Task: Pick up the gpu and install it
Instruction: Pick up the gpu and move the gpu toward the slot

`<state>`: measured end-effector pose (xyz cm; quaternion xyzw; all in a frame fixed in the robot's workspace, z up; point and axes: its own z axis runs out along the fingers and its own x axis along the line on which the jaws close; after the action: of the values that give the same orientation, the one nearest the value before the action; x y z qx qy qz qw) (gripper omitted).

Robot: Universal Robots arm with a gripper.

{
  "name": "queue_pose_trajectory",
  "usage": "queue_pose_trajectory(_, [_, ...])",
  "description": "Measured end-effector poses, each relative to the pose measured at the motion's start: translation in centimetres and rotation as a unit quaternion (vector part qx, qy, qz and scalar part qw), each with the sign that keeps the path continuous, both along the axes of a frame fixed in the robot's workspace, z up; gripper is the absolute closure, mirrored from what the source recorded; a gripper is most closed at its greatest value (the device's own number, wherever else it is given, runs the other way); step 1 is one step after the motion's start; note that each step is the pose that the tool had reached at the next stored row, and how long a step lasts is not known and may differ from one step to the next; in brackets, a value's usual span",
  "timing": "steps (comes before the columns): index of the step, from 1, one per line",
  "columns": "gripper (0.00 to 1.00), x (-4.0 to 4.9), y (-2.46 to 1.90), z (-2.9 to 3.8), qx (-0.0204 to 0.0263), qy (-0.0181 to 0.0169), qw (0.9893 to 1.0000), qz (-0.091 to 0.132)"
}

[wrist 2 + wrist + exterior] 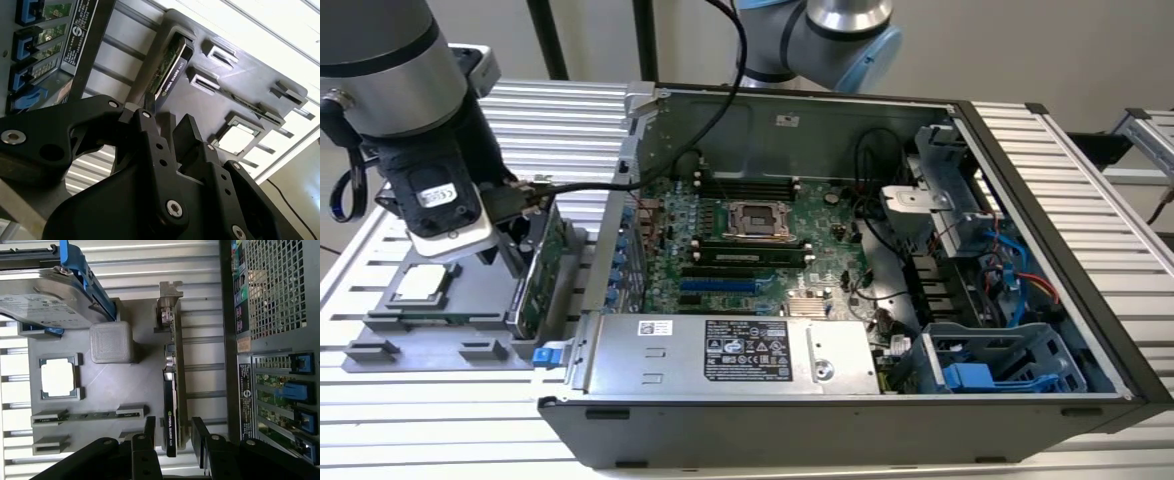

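Tool (173,424) stands open astride the gpu (171,385), seemingly not yet touching it; the card stands on edge in its grey holder (125,385) beside the computer case (280,290). Closing squarely, centred on the card, should avoid tilting.

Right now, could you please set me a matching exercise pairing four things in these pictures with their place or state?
Things:
1. slim green-and-black gpu card
2. black two-fingered gripper
3. square silver processor chip
4. open black computer case

Place or state:
A. open
B. on the exterior view's right of the grey tray
C. standing on edge in the tray
D. lying flat in a tray pocket

Pairs: 1-C, 2-A, 3-D, 4-B.
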<state>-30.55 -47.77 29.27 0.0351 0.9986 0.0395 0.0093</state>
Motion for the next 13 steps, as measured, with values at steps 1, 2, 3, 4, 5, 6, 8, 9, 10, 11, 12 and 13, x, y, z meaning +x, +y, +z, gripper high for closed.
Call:
queue_pose_trajectory(1, [0.0, 0.0, 0.0, -0.06, 0.0, 0.0, 1.0, 0.0])
queue_pose_trajectory(2, [0.0, 0.0, 0.0, -0.11, 0.0, 0.0, 1.0, 0.0])
queue_pose_trajectory(3, [0.0, 0.0, 0.0, -0.17, 0.0, 0.0, 1.0, 0.0])
queue_pose_trajectory(4, [0.0, 0.0, 0.0, -0.22, 0.0, 0.0, 1.0, 0.0])
queue_pose_trajectory(5, [0.0, 0.0, 0.0, -0.27, 0.0, 0.0, 1.0, 0.0])
queue_pose_trajectory(6, [0.0, 0.0, 0.0, -0.32, 0.0, 0.0, 1.0, 0.0])
queue_pose_trajectory(8, [0.0, 0.0, 0.0, -0.43, 0.0, 0.0, 1.0, 0.0])
queue_pose_trajectory(9, [0.0, 0.0, 0.0, -0.48, 0.0, 0.0, 1.0, 0.0])
queue_pose_trajectory(10, [0.0, 0.0, 0.0, -0.54, 0.0, 0.0, 1.0, 0.0])
queue_pose_trajectory(11, [0.0, -0.01, 0.0, -0.59, 0.0, 0.0, 1.0, 0.0])
queue_pose_trajectory(12, [0.0, -0.01, 0.0, -0.65, 0.0, 0.0, 1.0, 0.0])
queue_pose_trajectory(13, [0.0, -0.01, 0.0, -0.71, 0.0, 0.0, 1.0, 0.0])
